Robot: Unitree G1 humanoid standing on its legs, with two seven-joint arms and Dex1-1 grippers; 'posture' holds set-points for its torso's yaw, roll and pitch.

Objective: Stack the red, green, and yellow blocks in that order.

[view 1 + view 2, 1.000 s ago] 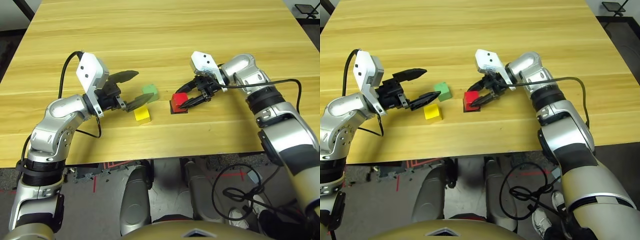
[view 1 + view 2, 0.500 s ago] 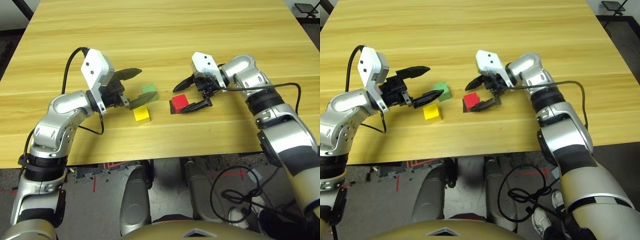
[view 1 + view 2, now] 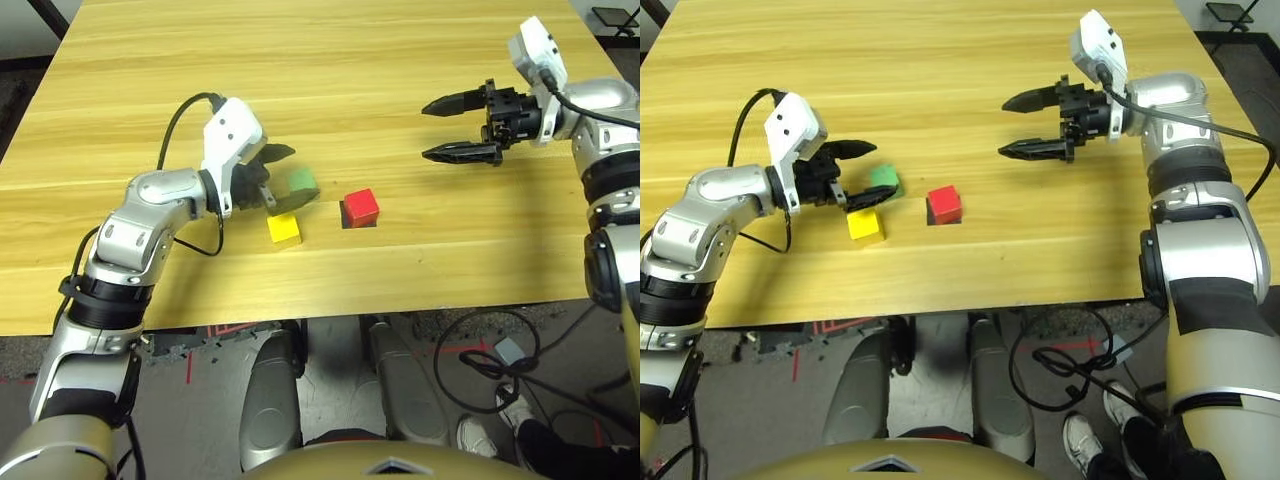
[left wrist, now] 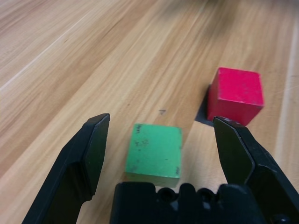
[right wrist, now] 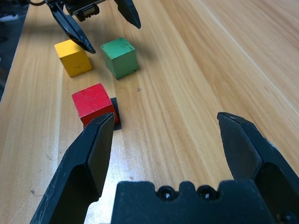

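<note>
Head stereo pair: high, facing forward and down over desk (image 3: pixel 330 60); both eyes share whole desk, both arms, all three blocks, right eye slightly offset sideways.

Left wrist view: very near, low over desk, looking along own jaws at green block (image 4: pixel 154 154), red block (image 4: pixel 236 95) behind.

Right wrist view: farther back, looking across desk; shares red block, green block, yellow block (image 5: pixel 72 57), plus left gripper (image 5: pixel 96 21) at upper left of frame.

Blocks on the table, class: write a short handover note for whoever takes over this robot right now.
Left hand: open, fingers either side of the green block, not closed on it.
Right hand: open, empty, raised well off to the right.
Red block: on the black patch.
Yellow block: on the table, beside the green one.
Done: red placed.
Left: stack green on red, then yellow on top.
</note>
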